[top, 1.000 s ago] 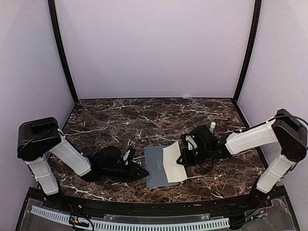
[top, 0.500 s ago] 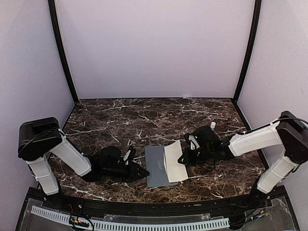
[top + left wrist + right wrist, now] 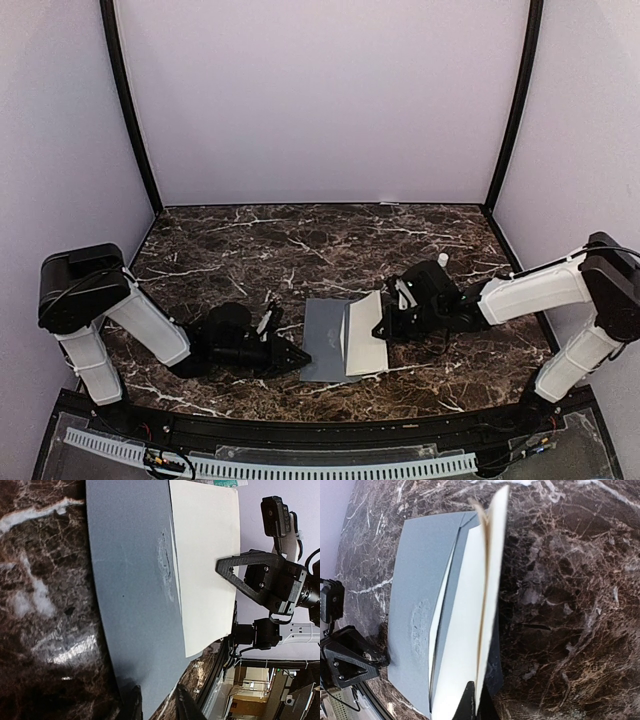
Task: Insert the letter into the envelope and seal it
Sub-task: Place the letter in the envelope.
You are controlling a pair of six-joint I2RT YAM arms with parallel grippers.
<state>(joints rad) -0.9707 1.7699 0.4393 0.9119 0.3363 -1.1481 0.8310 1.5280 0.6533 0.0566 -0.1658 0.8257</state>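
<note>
The slate-grey envelope (image 3: 322,340) lies flat on the marble between the arms, its mouth facing right. The cream letter (image 3: 366,335) is folded. Its left part sits just outside the envelope's mouth and its right edge is lifted. My right gripper (image 3: 380,328) is shut on that right edge, and the wrist view shows it (image 3: 477,692) pinching the letter (image 3: 465,630) above the envelope (image 3: 415,595). My left gripper (image 3: 300,358) is at the envelope's near left edge. Its jaws (image 3: 157,702) stand narrowly apart with the envelope (image 3: 135,595) between them, beside the letter (image 3: 205,565).
A small white bottle (image 3: 442,260) stands on the marble table (image 3: 300,250) behind the right arm. Lilac walls close in the back and both sides. A black rail (image 3: 300,430) runs along the near edge.
My right gripper has drawn a little to the right with the letter. The envelope has slid slightly right and turned a bit, and my left gripper has stayed still.
</note>
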